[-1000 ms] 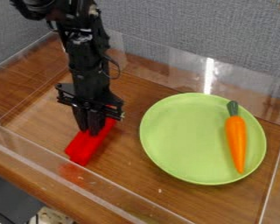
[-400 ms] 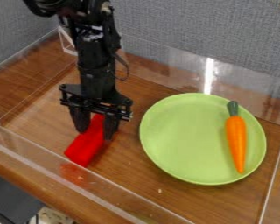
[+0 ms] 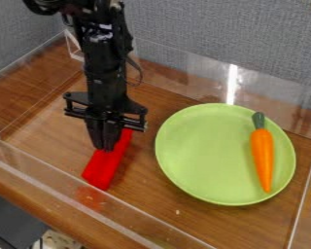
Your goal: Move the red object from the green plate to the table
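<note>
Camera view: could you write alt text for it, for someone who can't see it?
A black robot arm's tool hangs over one end of a red block lying on a wooden table. To the right, a carrot lies on a green plate.

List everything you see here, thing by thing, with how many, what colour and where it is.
Red block: one, bright red, on the table left of the plate, its far end at the tool
Plate: one, lime green, on the right half of the table
Carrot: one, orange with a dark green top, on the plate toward its right side
Table: one, brown wood grain, under the block and plate
Low walls: several, clear, along the table's edges
Backdrop: grey, behind the table
Robot arm: one, black, reaching down from the upper left
Tool: one, black, at the arm's lower end, over the block's far end
</note>
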Robot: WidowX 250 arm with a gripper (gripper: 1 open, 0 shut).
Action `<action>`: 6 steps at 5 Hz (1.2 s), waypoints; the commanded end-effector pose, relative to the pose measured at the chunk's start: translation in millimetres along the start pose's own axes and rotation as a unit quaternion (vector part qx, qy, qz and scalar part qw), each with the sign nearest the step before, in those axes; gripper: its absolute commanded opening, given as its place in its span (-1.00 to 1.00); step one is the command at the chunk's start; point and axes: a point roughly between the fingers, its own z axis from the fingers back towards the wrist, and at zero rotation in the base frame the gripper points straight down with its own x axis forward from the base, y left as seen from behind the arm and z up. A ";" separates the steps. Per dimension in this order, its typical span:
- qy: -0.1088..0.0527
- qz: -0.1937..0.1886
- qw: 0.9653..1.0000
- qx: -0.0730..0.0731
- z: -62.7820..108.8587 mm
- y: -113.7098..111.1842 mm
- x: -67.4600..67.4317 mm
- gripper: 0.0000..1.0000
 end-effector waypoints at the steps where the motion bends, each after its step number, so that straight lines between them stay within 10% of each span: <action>1: -0.010 -0.043 0.999 0.002 -1.5 0.6 7.5 1.00; 2: -0.010 -0.055 0.998 0.001 -16.2 9.3 13.2 -1.00; 4: -0.007 -0.060 0.998 0.003 -31.8 22.1 17.1 -1.00; 6: 0.005 -0.046 0.999 0.009 -7.6 2.7 -4.8 -1.00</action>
